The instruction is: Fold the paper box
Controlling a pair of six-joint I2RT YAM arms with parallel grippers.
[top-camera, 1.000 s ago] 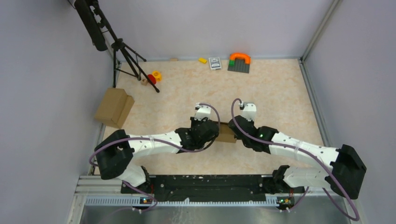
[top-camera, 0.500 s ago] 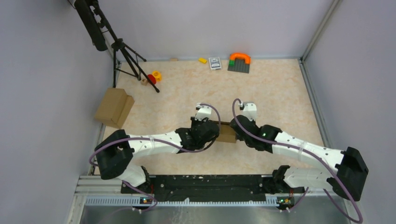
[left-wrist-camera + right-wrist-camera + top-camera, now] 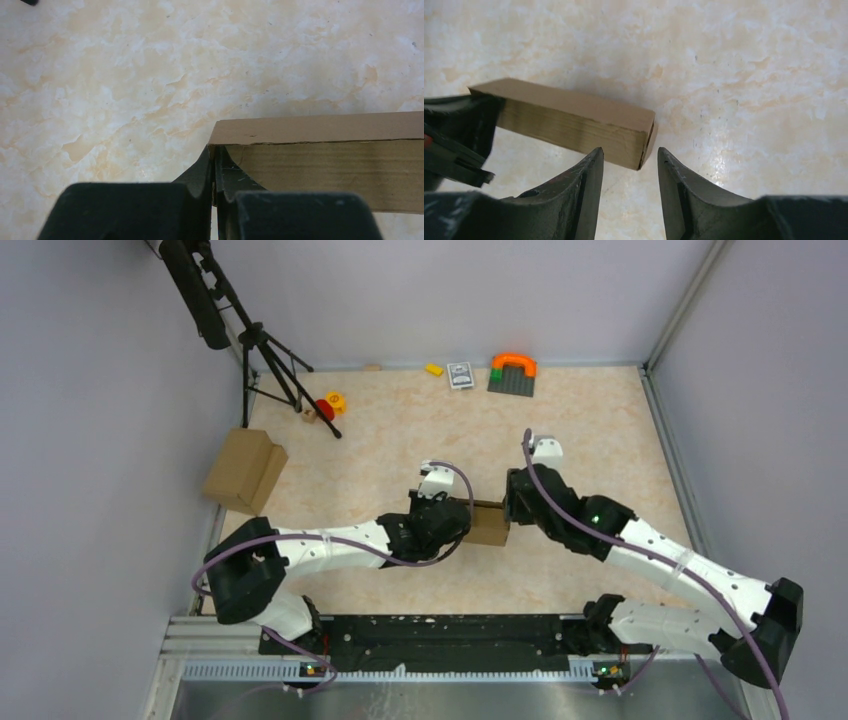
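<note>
Held up above the tabletop (image 3: 600, 440) by the left fingers, roughly at its middle: one paper box (image 3: 489, 525), brown, shallow, shaped as a not yet closed little carton. Clamped fully together on the thin cardboard edge at the box's left end: the left fingers (image 3: 200, 175), with nothing else in their hold. Parted about halfway and gripping nothing: the right fingers (image 3: 586, 185), poised just off the box's right end, that end's corner showing in the gap between them, no contact visible. Judged late in the fold, with walls formed, the top not yet closed. At the box's right end, a dark slit down the end face, probably a flap not fully tucked. Next, most likely: bring the right fingers in against that end to press or pinch the flap home, keeping the left pinch firm to stop the light carton sliding or twisting. Square aim needed, for fear of creasing the wall. Counted: two pairs of fingers, one at either end of the box; one paper box; one bulkier brown carton (image 3: 243, 472) well to the box's left; one black tripod (image 3: 265, 350) far beyond the box and to its left. Beyond the box along the back edge: one yellow brick (image 3: 434, 369), one card pack (image 3: 460, 375), one grey plate (image 3: 511, 385) bearing one orange arch (image 3: 514, 361). Near the tripod's foot, small red and yellow bits (image 3: 330, 405), too small to count surely.
</note>
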